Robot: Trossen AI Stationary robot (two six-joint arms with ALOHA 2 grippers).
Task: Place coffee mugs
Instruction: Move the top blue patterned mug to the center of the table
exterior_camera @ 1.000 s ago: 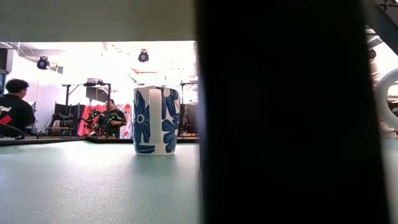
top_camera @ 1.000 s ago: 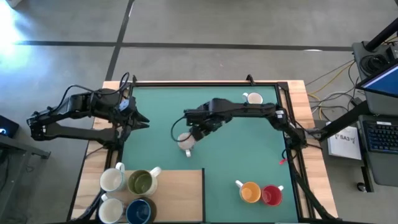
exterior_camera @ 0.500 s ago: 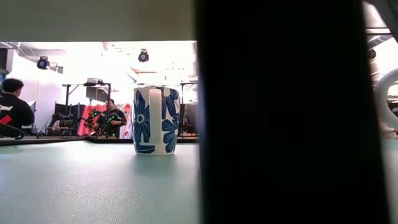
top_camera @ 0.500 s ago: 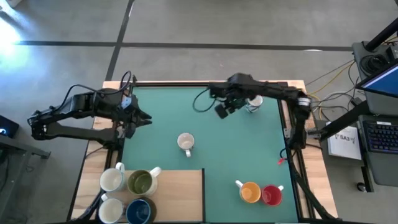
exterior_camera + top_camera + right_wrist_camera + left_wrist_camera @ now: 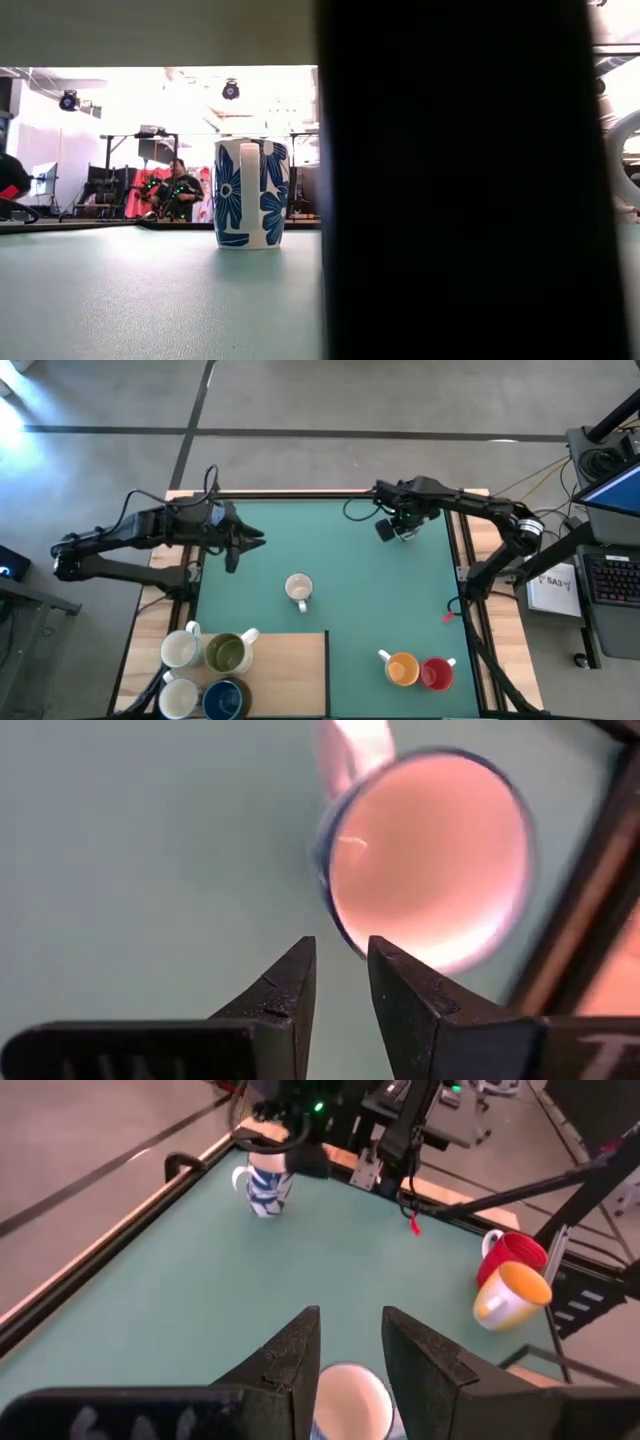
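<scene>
A white mug with blue flowers stands upright at the table's far right; the low view shows the mid-table mug. My right gripper hovers just above the far-right mug, open by a narrow gap, its tips short of the mug's rim. Another white mug with blue flowers stands mid-table. My left gripper is open above and to the left of it. White, olive-green and dark blue mugs sit on a wooden board. Orange and red mugs stand near right.
A raised black frame edges the green mat. Between the mid-table mug and the orange and red pair the mat is bare. In the low view a dark object close to the camera blocks the right half. People sit in the room beyond.
My right gripper has left the flowered mug at mid-table and swung toward the far right edge, ending over the mug there. My left gripper has reached toward the table's right, nearer the mid-table mug. That mug has stayed where it was.
</scene>
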